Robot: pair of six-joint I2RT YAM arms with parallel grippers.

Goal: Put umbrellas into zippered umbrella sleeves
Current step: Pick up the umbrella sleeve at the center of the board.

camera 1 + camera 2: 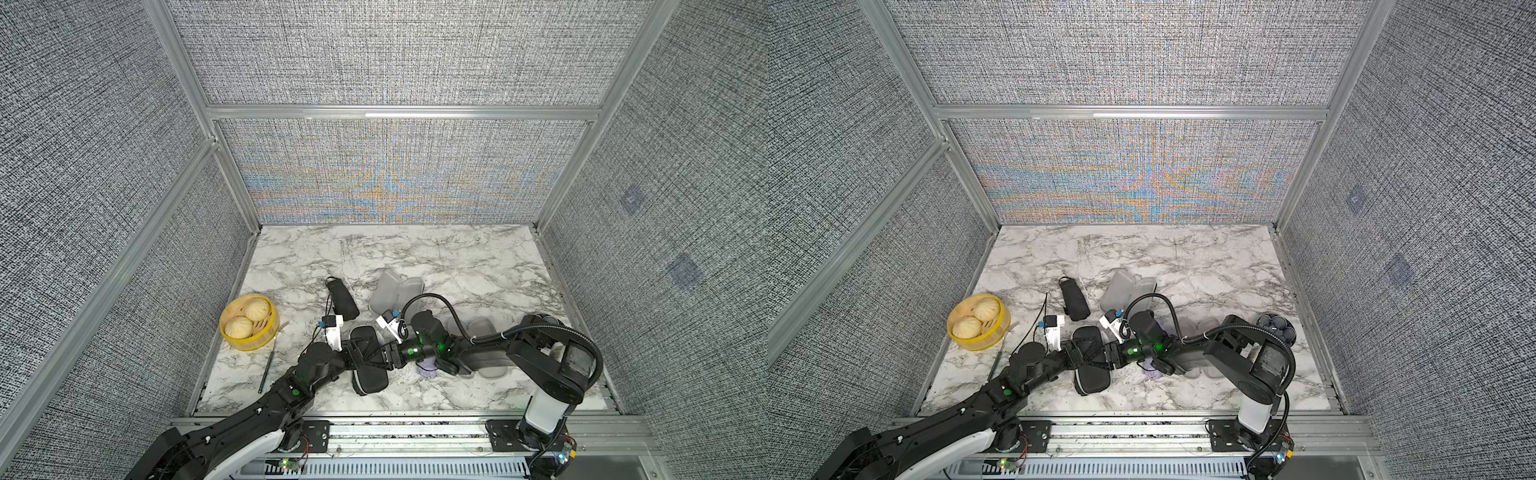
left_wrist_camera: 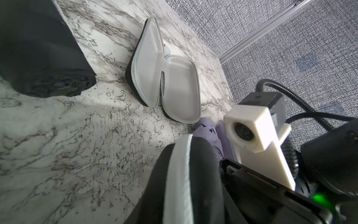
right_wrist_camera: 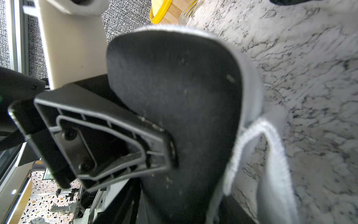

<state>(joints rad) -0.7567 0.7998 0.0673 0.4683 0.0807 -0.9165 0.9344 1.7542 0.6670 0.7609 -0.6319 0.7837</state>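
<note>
Left gripper (image 1: 372,356): one finger flat on the black case (image 1: 369,384) near the table's (image 1: 415,257) front edge, the other hidden, so I can't tell the grip. Right gripper (image 1: 392,357) meets it, spread unclear too. Risk: case skids, lid gapes, grippers clash.

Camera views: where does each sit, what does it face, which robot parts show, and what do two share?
Top views: high over the bases, looking down on the marble table, left arm and right arm.
Left wrist: faces the open sleeve; right arm's camera shows.
Right wrist: close on the black sleeve; left arm's camera mount shows.
Shared: both wrist views show the black sleeve.
</note>
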